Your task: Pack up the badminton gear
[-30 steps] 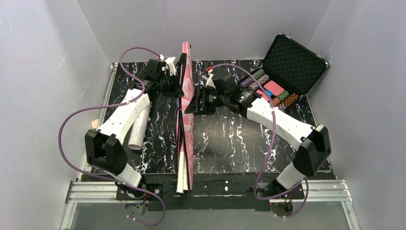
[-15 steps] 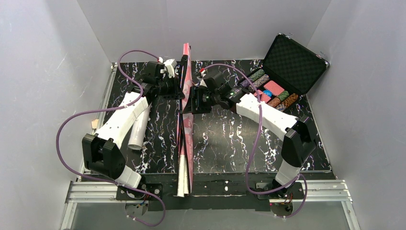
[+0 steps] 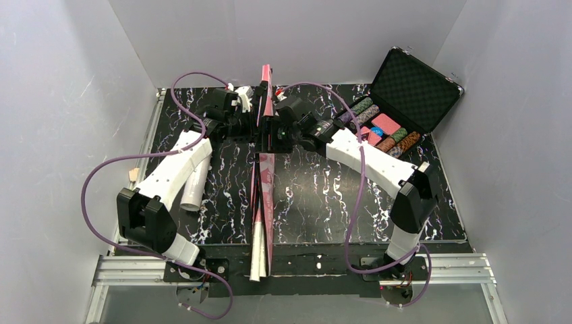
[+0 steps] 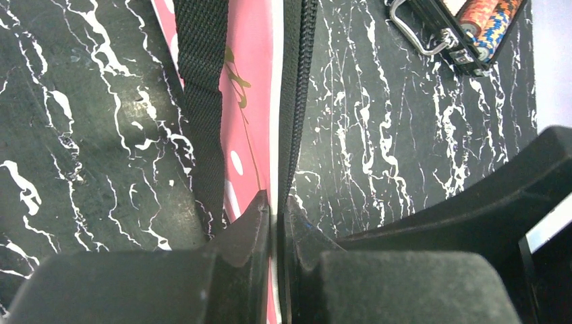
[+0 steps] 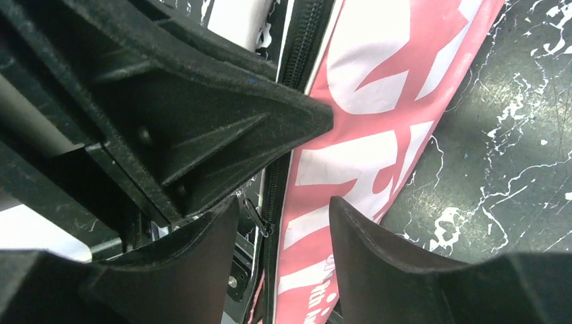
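The long pink bag (image 3: pixel 262 196) stands on its edge down the middle of the table, from the near edge to the back. White racket handles (image 3: pixel 255 264) stick out of its near end. My left gripper (image 4: pixel 276 206) is shut on the bag's black zipper edge (image 4: pixel 294 101), with the black strap (image 4: pixel 202 94) just left of it. My right gripper (image 5: pixel 283 228) is open and straddles the zipper and the pink side (image 5: pixel 364 135), the zipper pull (image 5: pixel 255 215) lying by its left finger. Both grippers meet at the bag's far part (image 3: pixel 264 128). A white tube (image 3: pixel 195 182) lies under the left arm.
An open black case (image 3: pixel 413 86) with coloured poker chips (image 3: pixel 382 128) stands at the back right. A small beige piece (image 3: pixel 133 174) lies at the table's left edge. Grey walls close in the table on three sides.
My right arm has swung left and toward the back, bringing its open gripper up against the bag opposite the left gripper. The bag's far part now stands more upright and narrower.
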Robot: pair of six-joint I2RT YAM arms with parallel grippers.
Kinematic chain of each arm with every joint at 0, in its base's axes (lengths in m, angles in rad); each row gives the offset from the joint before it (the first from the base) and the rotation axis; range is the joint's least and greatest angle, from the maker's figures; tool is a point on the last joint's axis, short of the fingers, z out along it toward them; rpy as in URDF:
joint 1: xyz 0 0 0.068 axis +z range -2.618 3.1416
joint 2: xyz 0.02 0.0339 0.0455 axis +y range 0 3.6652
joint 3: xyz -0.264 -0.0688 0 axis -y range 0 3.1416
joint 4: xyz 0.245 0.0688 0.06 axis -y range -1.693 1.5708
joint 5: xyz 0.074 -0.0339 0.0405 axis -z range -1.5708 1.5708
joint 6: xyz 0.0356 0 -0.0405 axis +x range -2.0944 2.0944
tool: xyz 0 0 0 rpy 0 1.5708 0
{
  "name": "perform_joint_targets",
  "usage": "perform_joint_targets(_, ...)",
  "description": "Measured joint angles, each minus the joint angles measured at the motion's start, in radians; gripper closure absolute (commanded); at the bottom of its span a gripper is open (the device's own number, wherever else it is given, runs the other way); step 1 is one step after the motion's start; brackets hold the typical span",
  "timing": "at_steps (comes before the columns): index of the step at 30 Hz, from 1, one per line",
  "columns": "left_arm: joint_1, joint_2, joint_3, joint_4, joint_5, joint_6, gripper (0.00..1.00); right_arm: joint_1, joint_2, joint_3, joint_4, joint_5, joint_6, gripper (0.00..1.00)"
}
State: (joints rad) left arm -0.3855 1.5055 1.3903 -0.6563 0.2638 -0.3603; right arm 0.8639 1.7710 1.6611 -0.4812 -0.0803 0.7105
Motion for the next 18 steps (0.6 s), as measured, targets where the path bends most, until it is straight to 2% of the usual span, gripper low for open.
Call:
perform_joint_targets(12, -0.023, 0.000, 0.057, -0.083, -0.122, -0.009, 1.00, 0.062, 0.063, 0.088, -0.107, 0.132, -0.023, 0.43)
perform_joint_targets(18, -0.025, 0.000, 0.133, -0.142, -0.158, -0.031, 1.00, 0.079, -0.017, -0.016, 0.021, 0.195, -0.008, 0.45)
